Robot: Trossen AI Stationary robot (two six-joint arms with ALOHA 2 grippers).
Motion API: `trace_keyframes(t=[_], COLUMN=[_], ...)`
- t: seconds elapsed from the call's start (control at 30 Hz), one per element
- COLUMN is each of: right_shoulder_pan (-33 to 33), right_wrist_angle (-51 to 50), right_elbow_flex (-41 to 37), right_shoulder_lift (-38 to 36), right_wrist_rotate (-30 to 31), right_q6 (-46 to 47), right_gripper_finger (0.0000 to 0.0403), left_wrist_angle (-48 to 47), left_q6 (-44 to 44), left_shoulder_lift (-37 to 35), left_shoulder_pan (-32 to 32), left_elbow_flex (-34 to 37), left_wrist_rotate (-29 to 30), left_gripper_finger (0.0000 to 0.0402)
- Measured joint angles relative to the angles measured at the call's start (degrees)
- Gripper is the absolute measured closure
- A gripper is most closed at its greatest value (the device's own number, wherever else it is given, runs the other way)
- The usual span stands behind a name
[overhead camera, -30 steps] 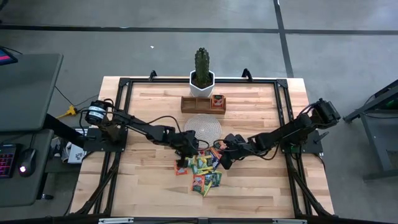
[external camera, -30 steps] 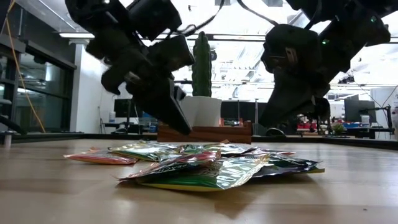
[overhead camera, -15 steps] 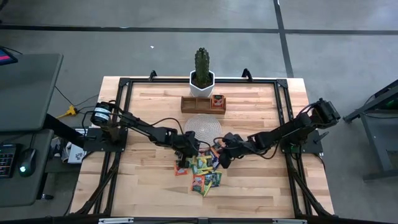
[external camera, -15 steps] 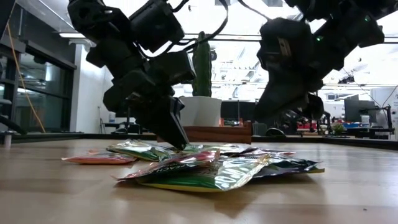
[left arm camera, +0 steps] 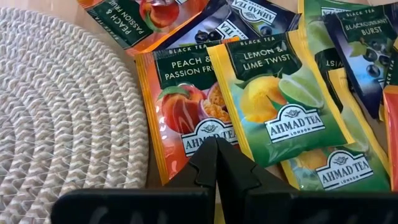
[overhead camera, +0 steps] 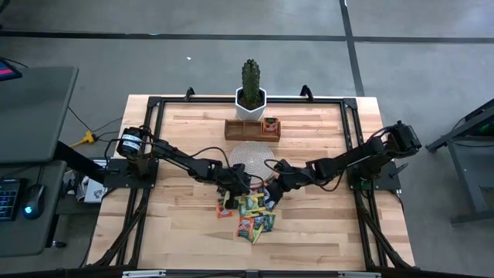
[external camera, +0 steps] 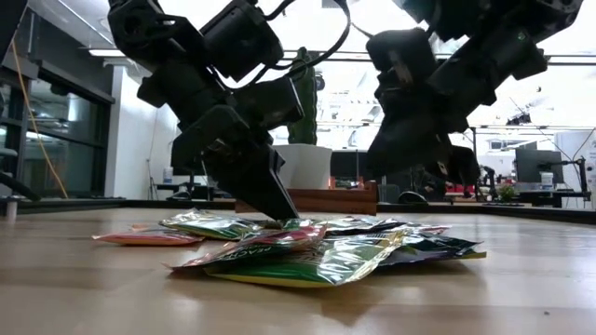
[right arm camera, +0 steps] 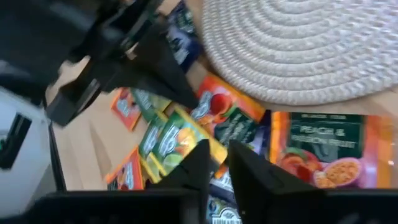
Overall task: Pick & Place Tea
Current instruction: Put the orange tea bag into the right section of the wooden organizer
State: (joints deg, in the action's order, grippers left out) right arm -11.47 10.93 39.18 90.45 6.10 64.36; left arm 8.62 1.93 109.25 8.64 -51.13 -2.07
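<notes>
Both arms have closed in over the last second: the right arm has swung inward toward the pile's top edge, and the left arm has dropped lower onto it.

On the desk [overhead camera: 185, 131], the wooden tray [overhead camera: 251, 129] with one sachet already in it sits below the cactus pot [overhead camera: 250, 96], and the round woven mat [overhead camera: 252, 158] lies just in front of the tray. The tea [overhead camera: 248, 210] is a loose heap of coloured sachets spread just beside the mat's near edge, overlapping one another.

The left tool [external camera: 270, 207] has its fingers pressed together, tip down on the pile; its wrist view shows that tip resting at the lower edge of a peach and passion fruit sachet [left arm camera: 186, 102], next to a lemon and lime sachet [left arm camera: 283, 99]. The right tool [right arm camera: 214, 163] hovers above the heap near the mat, fingers a little apart with a narrow gap showing, nothing between them.

My read: this is the singling-out step. To do it well, the pinned sachet should stay flat while the right tool picks one edge that overhangs its neighbours, so only one sachet comes up. Slippery foil and overlap are the risk, since two may lift together.
</notes>
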Motion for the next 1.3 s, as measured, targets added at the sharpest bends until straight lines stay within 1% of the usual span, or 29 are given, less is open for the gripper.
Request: trace_keyframes(t=[0.17,0.23,0.33,0.57,0.73,0.93,1.3], right_shoulder_pan=[2.7,3.5,4.2,4.4,4.4,4.4,5.3], right_wrist_angle=[-0.3,-0.1,0.5,3.5,4.4,11.4,12.5], right_elbow_flex=[0.0,0.0,0.0,0.0,0.0,0.0,0.0], right_shoulder_lift=[0.0,0.6,2.4,5.2,8.3,11.9,12.6], right_wrist_rotate=[-2.9,-4.7,-6.2,-6.3,-7.9,-8.3,-8.4], right_q6=[3.0,3.6,3.9,5.3,6.2,7.4,7.7], right_gripper_finger=[0.0282,0.0267,0.0256,0.0253,0.0253,0.0253,0.0255], left_wrist_angle=[0.3,0.5,1.1,1.4,1.5,1.5,1.5], left_q6=[-0.1,-0.1,-0.1,-0.1,-0.1,-0.1,-0.1], left_shoulder_lift=[0.0,0.1,0.1,0.2,0.2,0.2,0.2], left_shoulder_pan=[0.0,0.0,0.0,0.0,0.0,0.0,0.0], left_elbow_flex=[0.1,0.1,0.2,0.2,0.3,0.3,0.3], left_wrist_rotate=[0.7,0.7,0.7,1.0,1.0,0.9,0.7], left_gripper_finger=[0.0401,0.0401,0.0401,0.0401,0.0401,0.0401,0.0401])
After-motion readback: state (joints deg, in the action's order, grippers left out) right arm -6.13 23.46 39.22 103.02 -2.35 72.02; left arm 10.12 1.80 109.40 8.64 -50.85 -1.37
